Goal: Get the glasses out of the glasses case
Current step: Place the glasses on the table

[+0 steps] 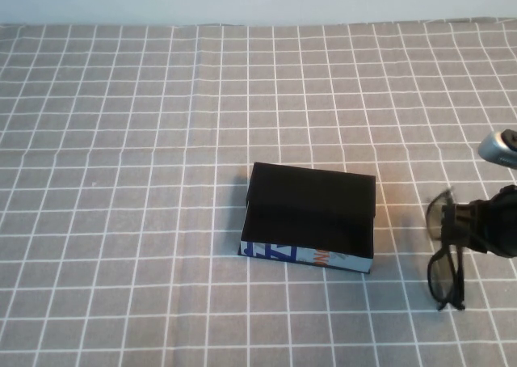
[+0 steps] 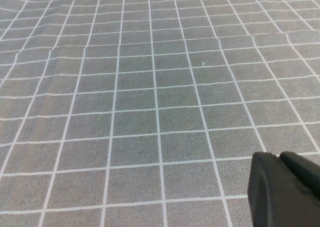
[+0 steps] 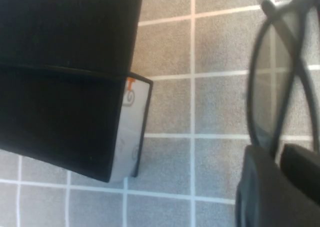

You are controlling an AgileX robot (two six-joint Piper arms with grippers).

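Observation:
The glasses case lies open at the table's middle, flap lid back, black inside showing nothing in it, white printed side toward me. It also shows in the right wrist view. My right gripper is to the right of the case and shut on the bridge of the black glasses, which hang lenses upright close to the cloth. In the right wrist view the glasses sit between my fingers. My left gripper is out of the high view, shut and empty over bare cloth.
A grey cloth with a white grid covers the table up to the pale back wall. A silver-grey part of the right arm shows at the right edge.

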